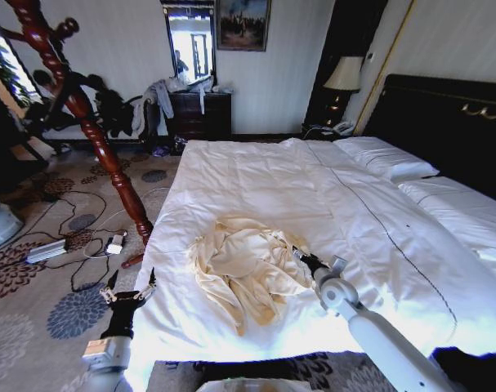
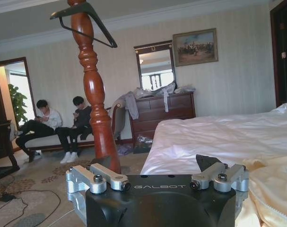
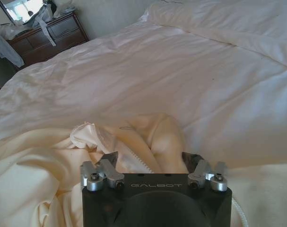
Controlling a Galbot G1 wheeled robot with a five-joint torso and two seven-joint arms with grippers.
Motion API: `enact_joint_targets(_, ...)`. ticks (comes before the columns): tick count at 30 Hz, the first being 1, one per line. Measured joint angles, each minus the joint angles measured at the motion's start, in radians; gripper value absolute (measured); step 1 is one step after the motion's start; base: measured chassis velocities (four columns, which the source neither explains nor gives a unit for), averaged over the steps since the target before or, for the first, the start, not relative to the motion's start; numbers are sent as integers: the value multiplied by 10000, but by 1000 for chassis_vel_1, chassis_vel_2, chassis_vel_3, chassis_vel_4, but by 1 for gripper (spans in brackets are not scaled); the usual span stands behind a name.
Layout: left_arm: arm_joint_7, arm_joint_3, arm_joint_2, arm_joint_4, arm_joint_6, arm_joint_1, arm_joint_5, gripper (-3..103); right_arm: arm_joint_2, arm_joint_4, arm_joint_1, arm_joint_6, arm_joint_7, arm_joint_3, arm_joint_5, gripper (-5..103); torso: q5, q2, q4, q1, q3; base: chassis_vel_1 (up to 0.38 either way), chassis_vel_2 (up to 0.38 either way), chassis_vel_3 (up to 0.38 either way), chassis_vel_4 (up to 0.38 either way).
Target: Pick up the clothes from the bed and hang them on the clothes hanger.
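The clothes (image 1: pixel 243 265), a pale cream-yellow garment, lie crumpled on the white duvet of the bed (image 1: pixel 329 188) near its foot. My right gripper (image 1: pixel 303 260) is at the garment's right edge. It is open, and in the right wrist view a raised fold of the clothes (image 3: pixel 157 135) sits between its fingers (image 3: pixel 110 158). My left gripper (image 1: pixel 131 284) hovers open beside the bed's left edge, holding nothing. The black clothes hanger (image 2: pixel 84 21) hangs high on the wooden stand, above and ahead of the left gripper (image 2: pixel 157 163).
The red-brown coat stand (image 1: pixel 100 139) rises from the carpet just left of the bed. Cables and a power strip (image 1: pixel 47 251) lie on the floor. A dark dresser (image 1: pixel 200 114) with a mirror stands at the far wall. The black headboard (image 1: pixel 444 122) is at the right.
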Motion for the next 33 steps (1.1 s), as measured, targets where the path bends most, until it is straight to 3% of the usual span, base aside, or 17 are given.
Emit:
enact_joint_targets(2, -12, 5, -3, 29, 7, -25, 0, 100, -2, 4, -17, -1, 0, 0, -6, 74, -1, 0, 0, 0, 0, 0, 0, 0, 0)
enact_joint_targets(5, -68, 28, -26, 121, 24, -104, 8, 100, -10, -21, -61, 18, -14, -22, -177, 58, -1, 0, 0, -1, 0, 0, 0, 0, 0)
enact_joint_targets(7, -78, 30, -30, 129, 26, -112, 11, 100, -12, -31, -64, 26, -16, -40, -220, 58, 0, 0, 0, 0, 0, 0, 0, 0, 0)
enact_joint_targets(9, -162, 33, -54, 163, 44, -148, 23, 100, -23, -43, -70, 45, -16, -98, -273, 42, 0, 0, 0, 0, 0, 0, 0, 0, 0)
enact_joint_targets(17, -313, -3, -94, 220, 64, -167, 50, 100, -41, 304, -205, 150, -13, -169, -89, 20, 1, 0, 1, 0, 0, 0, 0, 0, 0)
enact_joint_targets(21, -403, 5, -163, 234, 68, -169, 104, 100, -158, 593, -464, 178, -34, -153, -72, 2, 1, 0, 1, -1, 0, 0, 0, 0, 0)
enact_joint_targets(33, -540, 22, -211, 182, 74, -110, 167, 100, -577, 1362, -1407, 368, -306, 530, -174, 0, 0, 1, -1, -1, -1, 0, 0, 0, 0)
